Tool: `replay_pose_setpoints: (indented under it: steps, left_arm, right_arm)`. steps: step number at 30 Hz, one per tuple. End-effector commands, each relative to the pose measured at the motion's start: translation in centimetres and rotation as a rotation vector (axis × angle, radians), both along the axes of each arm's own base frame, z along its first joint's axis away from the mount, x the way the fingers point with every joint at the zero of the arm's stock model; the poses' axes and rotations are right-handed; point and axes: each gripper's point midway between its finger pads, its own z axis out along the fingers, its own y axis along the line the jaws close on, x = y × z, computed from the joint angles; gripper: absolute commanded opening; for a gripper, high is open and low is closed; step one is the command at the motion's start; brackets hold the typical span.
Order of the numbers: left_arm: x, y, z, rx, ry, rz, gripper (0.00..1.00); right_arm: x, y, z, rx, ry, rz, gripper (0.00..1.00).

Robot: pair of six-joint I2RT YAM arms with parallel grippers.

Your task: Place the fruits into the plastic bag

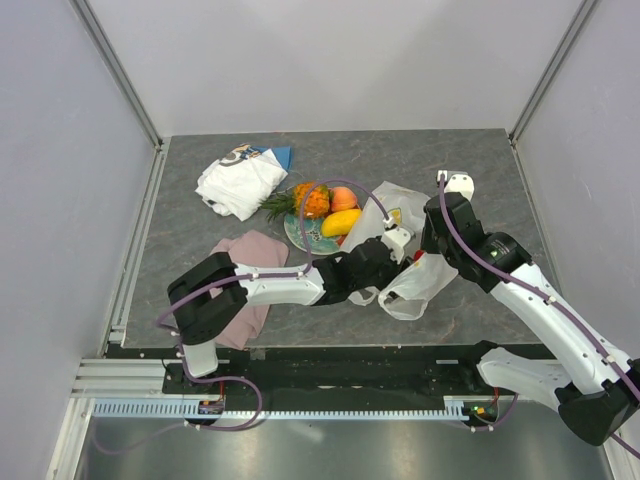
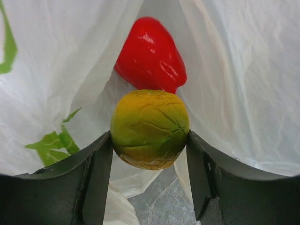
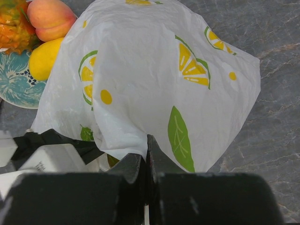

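Note:
My left gripper [image 2: 150, 145] is shut on a yellow-green mango [image 2: 150, 127] and holds it inside the mouth of the plastic bag [image 2: 243, 79]; in the top view the left gripper [image 1: 385, 262] is at the bag's near edge. A red pepper-shaped piece [image 2: 151, 54] lies deeper in the bag. My right gripper [image 3: 147, 145] is shut on the edge of the plastic bag [image 3: 150, 70] and holds it up, at the bag [image 1: 415, 265] in the top view [image 1: 432, 238]. On the round plate [image 1: 305, 235] lie the pineapple [image 1: 305, 200], the peach [image 1: 343, 198] and a second mango [image 1: 340, 222].
A white folded cloth [image 1: 238, 185] lies at the back left with a blue item [image 1: 280, 155] behind it. A pink cloth [image 1: 250, 275] lies under my left arm. The plate with fruit [image 3: 18, 84] shows at the left of the right wrist view.

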Motion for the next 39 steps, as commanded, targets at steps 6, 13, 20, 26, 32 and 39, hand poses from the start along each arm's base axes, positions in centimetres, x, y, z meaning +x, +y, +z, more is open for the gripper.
replay_pose_setpoints:
  steps: [6,13,20,26,32,39]
  left_arm:
    - [1.5,-0.9,-0.2,-0.008,-0.006,0.034,0.72]
    - [1.5,-0.7,-0.3,-0.007,0.002,0.028,0.81]
    - [0.9,-0.6,1.1,-0.035,-0.01,-0.002,0.87]
    - [-0.3,0.6,3.9,-0.089,-0.042,-0.042,0.89]
    - [-0.9,2.7,5.2,-0.094,-0.065,-0.028,0.92]
    - [-1.8,5.9,6.9,-0.128,-0.096,0.006,0.92]
  right_arm:
    - [0.1,0.4,1.0,0.045,-0.028,0.0,0.0]
    - [0.0,0.3,0.9,0.044,-0.025,-0.003,0.0]
    - [-0.1,0.2,0.8,0.042,-0.022,-0.003,0.0]
    - [0.0,0.1,0.8,0.033,-0.023,-0.008,0.0]
    - [0.3,0.2,0.9,0.029,-0.021,-0.008,0.0]
    - [0.3,0.3,1.0,0.031,-0.024,-0.003,0.0]
